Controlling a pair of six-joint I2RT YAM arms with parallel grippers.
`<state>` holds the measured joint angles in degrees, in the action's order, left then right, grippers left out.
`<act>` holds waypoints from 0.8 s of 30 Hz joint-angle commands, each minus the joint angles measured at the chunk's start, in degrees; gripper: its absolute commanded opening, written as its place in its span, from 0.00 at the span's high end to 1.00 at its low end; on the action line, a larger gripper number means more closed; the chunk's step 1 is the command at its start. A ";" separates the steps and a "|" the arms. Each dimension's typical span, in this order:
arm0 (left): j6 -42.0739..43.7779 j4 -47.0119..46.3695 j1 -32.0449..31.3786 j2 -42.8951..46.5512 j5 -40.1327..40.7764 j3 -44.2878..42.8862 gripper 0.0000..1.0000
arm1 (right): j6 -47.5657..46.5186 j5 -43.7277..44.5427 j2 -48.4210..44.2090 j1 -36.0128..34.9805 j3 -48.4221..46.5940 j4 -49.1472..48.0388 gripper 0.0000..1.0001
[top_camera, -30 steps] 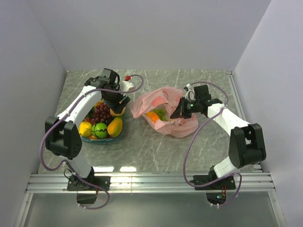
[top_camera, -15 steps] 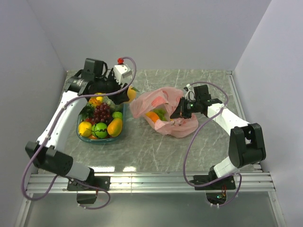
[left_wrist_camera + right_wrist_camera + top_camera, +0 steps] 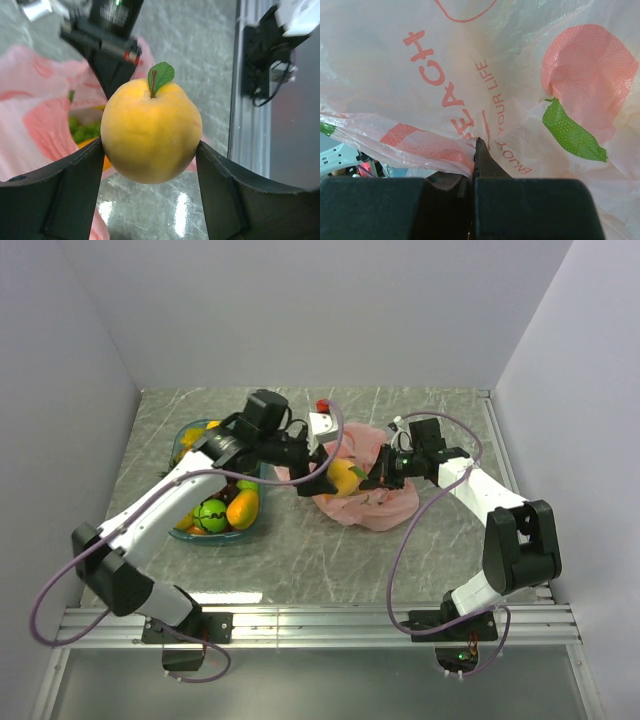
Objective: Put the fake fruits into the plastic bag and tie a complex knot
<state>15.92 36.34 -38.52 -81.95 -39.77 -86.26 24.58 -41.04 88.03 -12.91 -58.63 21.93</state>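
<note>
My left gripper (image 3: 338, 477) (image 3: 149, 151) is shut on a yellow-orange fake fruit (image 3: 345, 478) (image 3: 150, 132) with a green leaf, and holds it above the mouth of the pink plastic bag (image 3: 378, 505) (image 3: 42, 117). Green grapes (image 3: 84, 131) and an orange piece lie inside the bag. On the bag's right side, my right gripper (image 3: 381, 478) (image 3: 476, 150) is shut on the bag's rim (image 3: 445, 150) and keeps it raised. More fake fruits, among them a green apple (image 3: 210, 513) and a mango (image 3: 243, 507), lie in the teal tray (image 3: 225, 537). No knot shows.
The tray sits on the marble table left of the bag, under the left arm's forearm. Grey walls close in the table on three sides. A metal rail (image 3: 320, 620) runs along the near edge.
The left arm swung from over the tray to the right, carrying the yellow-orange fruit to above the bag. The right gripper has stayed shut on the bag's rim.
</note>
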 commanded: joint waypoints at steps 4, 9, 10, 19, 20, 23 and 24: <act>3.58 -3.38 0.20 -7.42 3.03 3.20 0.58 | -0.76 -0.10 -2.33 0.34 -3.42 0.22 1.00; 4.04 -3.73 0.64 -11.82 8.64 3.47 0.58 | -1.28 -0.71 -4.35 0.34 -2.72 -1.01 1.00; 3.59 -4.60 1.16 -12.26 9.53 3.47 0.58 | -1.46 -0.71 -4.79 0.16 -2.19 -1.10 1.00; -4.67 -15.33 2.75 -19.38 21.66 -1.01 0.33 | -2.87 -1.24 -4.27 0.16 -1.04 -0.49 1.00; -5.11 -15.07 2.75 -19.99 20.53 -1.45 0.28 | -2.78 -1.24 -4.01 0.25 -1.22 -0.58 1.00; -5.55 -14.36 2.75 -20.09 15.43 -1.73 0.11 | -2.43 -1.15 -3.30 0.34 -1.84 -0.66 1.00; -5.81 -14.54 2.84 -18.44 14.29 -1.02 0.01 | -2.43 -1.06 -3.13 0.34 -1.92 -0.66 1.00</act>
<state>12.45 24.67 -35.66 -102.80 -22.50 -85.69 22.83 -41.45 85.14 -12.91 -59.48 21.93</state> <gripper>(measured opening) 0.946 0.006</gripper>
